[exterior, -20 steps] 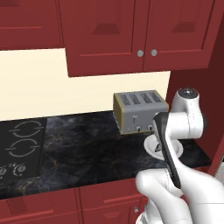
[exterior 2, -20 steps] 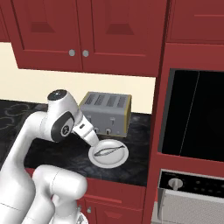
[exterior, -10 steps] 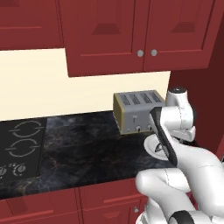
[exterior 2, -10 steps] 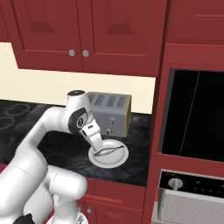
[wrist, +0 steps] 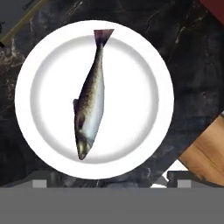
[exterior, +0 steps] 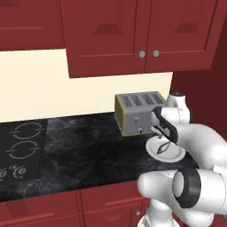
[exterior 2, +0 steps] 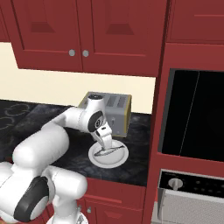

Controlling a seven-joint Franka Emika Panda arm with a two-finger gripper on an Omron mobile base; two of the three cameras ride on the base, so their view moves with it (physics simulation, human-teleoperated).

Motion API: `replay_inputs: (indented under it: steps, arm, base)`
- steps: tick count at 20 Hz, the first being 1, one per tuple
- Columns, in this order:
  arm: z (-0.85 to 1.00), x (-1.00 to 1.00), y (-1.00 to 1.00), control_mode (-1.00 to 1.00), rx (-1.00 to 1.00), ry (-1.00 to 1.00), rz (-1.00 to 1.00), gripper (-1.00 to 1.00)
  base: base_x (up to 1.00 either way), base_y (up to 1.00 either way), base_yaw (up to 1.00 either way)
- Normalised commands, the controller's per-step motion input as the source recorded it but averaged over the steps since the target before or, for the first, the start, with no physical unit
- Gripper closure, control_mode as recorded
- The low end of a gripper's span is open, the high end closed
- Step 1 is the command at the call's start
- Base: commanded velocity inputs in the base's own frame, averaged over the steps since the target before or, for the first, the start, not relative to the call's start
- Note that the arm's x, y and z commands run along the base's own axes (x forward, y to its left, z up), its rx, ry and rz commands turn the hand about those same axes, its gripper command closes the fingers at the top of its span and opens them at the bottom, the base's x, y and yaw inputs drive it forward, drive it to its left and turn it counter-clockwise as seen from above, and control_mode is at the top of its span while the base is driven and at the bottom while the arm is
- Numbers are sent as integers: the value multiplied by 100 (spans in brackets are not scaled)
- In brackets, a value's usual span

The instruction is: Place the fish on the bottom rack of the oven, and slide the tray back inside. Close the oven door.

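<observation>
Pincer [exterior 2: 106, 148] now lower, directly above fish [exterior 2: 107, 152] on plate [exterior 2: 120, 159].

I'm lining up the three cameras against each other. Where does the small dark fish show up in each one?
Left base view: the small dark slim fish lies on the round white plate, lower right, partly behind the arm.
Right base view: lower centre, on that plate, under the hand.
Hand view: centre, tail toward the top.
Shared landmark: the white plate; both base views also show the boxy silver four-slot toaster behind it.
</observation>
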Motion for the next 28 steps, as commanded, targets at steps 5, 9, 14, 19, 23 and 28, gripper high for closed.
replay_inputs:
  steps: [5,9,14,19,23,28]
  arm:
    - [-44,46,-3,-100,4,0,0,-100]
    - [-32,33,-13,-100,0,0,0,-100]
    - [-39,24,-18,-100,0,0,0,-100]
    - [-47,10,-1,-100,0,0,0,-100]
    - [-50,14,0,-100,0,-1,0,-100]
    - [-38,18,0,-100,0,-9,0,100]
  base:
    - [0,0,0]
    - [0,0,0]
    - [0,0,0]
    - [0,0,0]
    - [0,0,0]
    - [0,0,0]
